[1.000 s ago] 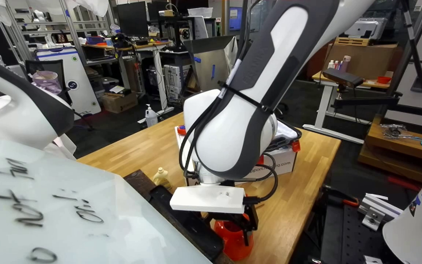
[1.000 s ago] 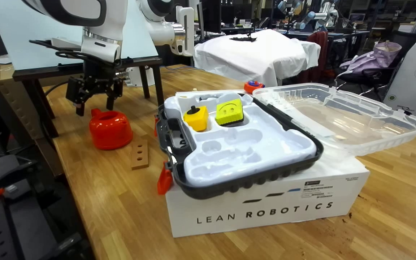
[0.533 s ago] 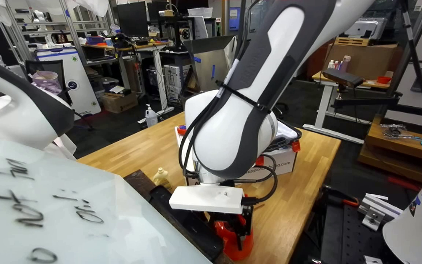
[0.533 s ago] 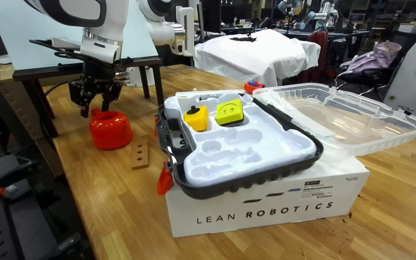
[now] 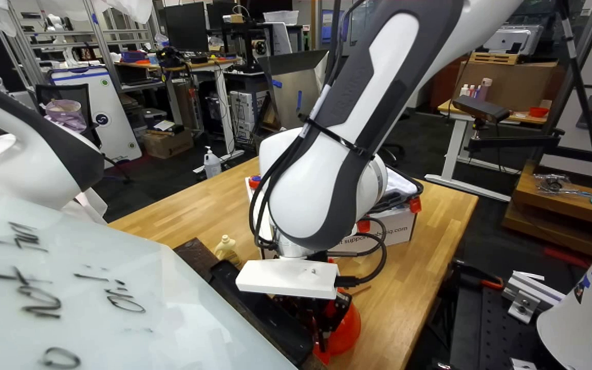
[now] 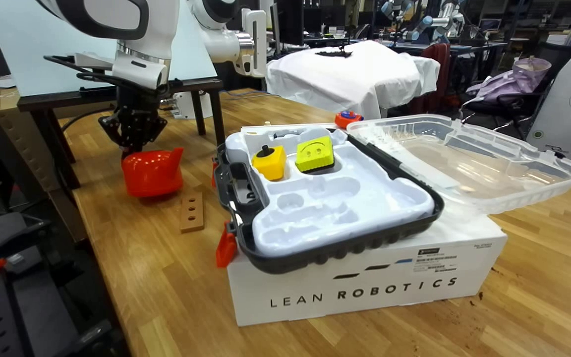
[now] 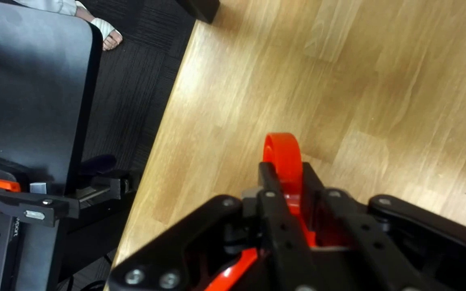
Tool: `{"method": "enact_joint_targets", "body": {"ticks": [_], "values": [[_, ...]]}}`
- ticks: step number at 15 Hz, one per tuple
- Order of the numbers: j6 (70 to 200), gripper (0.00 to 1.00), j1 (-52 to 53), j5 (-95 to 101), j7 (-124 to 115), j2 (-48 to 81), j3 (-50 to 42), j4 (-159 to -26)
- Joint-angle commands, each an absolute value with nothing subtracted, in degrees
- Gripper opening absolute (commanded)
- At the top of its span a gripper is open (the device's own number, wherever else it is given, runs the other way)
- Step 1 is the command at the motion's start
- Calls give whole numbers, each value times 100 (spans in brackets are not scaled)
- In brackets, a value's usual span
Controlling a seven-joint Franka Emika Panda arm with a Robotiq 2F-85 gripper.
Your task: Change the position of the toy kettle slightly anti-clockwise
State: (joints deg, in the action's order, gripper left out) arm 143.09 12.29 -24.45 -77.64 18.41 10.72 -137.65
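Observation:
The toy kettle (image 6: 150,174) is bright orange-red and stands near the table's edge, below the arm. In the wrist view its looped handle (image 7: 284,151) sits between the two fingers of my gripper (image 7: 288,169), which is shut on it. The handle's end pokes out past the fingertips. An exterior view shows the kettle's spout pointing right and its underside slightly above a shadow, so it looks a little raised or tilted. From another side, the kettle body (image 5: 347,329) is partly hidden behind the gripper (image 5: 321,341).
Beside the kettle lies a wooden block with holes (image 6: 192,218). A white box (image 6: 365,297) carries an open case (image 6: 325,253) with yellow toys. A whiteboard (image 5: 80,288) and a dark ledge (image 5: 260,303) stand close to the arm. The table edge (image 7: 164,117) runs near the gripper.
The gripper has come down and its fingers have shut on the kettle's handle. The kettle has turned, its spout now facing right in an exterior view, and its base appears slightly higher.

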Motion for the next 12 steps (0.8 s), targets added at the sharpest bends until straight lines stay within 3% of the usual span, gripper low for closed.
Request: {"method": "enact_joint_targets", "body": {"ticks": [1,12], "values": [[14388,5,1208,-2565,-7651,1855,1046,-13757],[14218,4,1107,-2487,-6043,1373,1155,-14079]]}}
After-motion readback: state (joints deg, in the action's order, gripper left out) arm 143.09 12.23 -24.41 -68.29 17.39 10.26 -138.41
